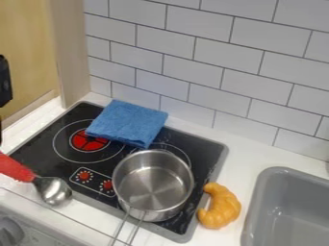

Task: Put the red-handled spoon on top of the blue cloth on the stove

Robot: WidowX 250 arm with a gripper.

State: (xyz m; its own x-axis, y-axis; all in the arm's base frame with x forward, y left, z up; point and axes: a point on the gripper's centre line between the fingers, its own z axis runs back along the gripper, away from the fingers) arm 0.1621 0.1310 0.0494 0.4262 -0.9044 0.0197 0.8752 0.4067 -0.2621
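1. Spoon [53, 190]: located at the lower left of the view. The red handle [14, 169] enters from the left edge; the metal bowl points toward the lower right.
2. Spoon position: the bowl overlaps the front left border of the stove [40, 153] in view, left of the pot [153, 185]. Contact with the surface below cannot be determined.
3. Gripper [5, 80]: a black part is visible at the left edge, above the handle in view. Whether it is released, clenched or grasping the spoon cannot be told.
4. Markings: two red knobs [84, 176] are set in a white-outlined panel on the stove, with small white marks around them. The marks are too small to read.
5. Pot: metal, open top, placed upright over the right side of the stove. Its wire handle extends to the bottom edge of the view.
6. Cloth [128, 123]: blue, folded, laid across the rear of the stove, behind the pot. It partly overlaps the red-centred burner [89, 141].
7. Croissant [220, 206]: on the white counter [247, 156], just beside the right edge of the stove, between the pot and the grey sink [254, 211].
8. Wall [199, 53]: white rectangular tiles with dark joints, behind the counter.
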